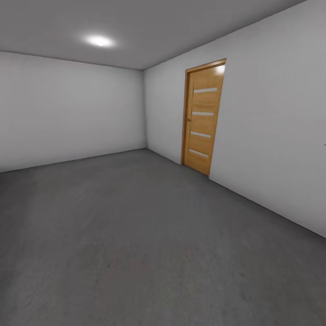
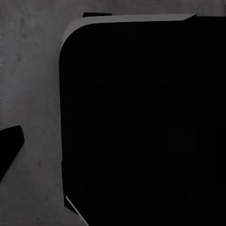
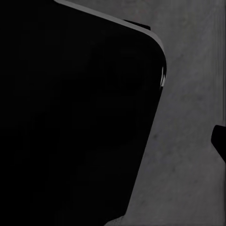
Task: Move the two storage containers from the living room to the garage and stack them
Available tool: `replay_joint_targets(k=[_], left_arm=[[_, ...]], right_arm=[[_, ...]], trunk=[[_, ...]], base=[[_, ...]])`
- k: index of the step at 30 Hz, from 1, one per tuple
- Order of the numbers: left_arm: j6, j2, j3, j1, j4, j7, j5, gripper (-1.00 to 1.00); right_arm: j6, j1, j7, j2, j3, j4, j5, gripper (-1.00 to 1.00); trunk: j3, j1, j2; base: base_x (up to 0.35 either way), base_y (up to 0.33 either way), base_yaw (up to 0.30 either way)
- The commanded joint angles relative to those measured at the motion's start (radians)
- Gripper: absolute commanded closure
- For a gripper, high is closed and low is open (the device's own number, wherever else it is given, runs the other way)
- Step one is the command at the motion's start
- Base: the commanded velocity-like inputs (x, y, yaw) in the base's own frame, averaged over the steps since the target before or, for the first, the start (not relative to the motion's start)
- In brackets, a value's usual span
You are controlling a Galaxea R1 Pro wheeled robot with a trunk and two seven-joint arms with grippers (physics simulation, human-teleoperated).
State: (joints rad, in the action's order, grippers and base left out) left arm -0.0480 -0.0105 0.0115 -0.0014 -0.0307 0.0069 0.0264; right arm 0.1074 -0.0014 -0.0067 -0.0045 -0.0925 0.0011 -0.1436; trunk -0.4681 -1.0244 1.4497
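Note:
I am in the garage, a bare room with pale grey walls [image 1: 68, 108]. Its dark grey floor [image 1: 149, 244] spreads out ahead of me in the head view. The two storage containers are out of view. In the left wrist view one black fingertip [image 2: 10, 149] of my left gripper shows at the frame's edge, over the grey floor [image 2: 33, 84]. The right wrist view has a black fingertip [image 3: 219, 141] of my right gripper at its edge. Each finger sits far out to the side, with nothing seen held.
A wooden door [image 1: 203, 117] with pale slots stands shut in the right-hand wall. One ceiling light [image 1: 99, 41] glows at the upper left. A large dark rounded body [image 2: 141, 122] of the robot, also the dark mass [image 3: 75, 117], covers much of both wrist views.

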Motion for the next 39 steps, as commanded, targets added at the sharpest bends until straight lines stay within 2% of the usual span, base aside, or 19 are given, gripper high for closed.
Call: replay_joint_targets(k=[1, 39], left_arm=[[-0.003, 0.0, 0.001, 0.0, 0.0, 0.001, 0.003, -1.0], [-0.003, 0.001, 0.001, 0.0, 0.0, 0.001, 0.003, -1.0]], right_arm=[[0.003, 0.0, -0.001, 0.0, -0.007, 0.0, -0.002, -1.0], [0.011, 0.0, -0.001, 0.001, 0.001, 0.0, 0.007, -1.0]], trunk=[[-0.001, -0.001, 0.0], [-0.001, -0.001, 0.0]], base=[[0.324, 0.0, 0.0], [0.324, 0.0, 0.0]])
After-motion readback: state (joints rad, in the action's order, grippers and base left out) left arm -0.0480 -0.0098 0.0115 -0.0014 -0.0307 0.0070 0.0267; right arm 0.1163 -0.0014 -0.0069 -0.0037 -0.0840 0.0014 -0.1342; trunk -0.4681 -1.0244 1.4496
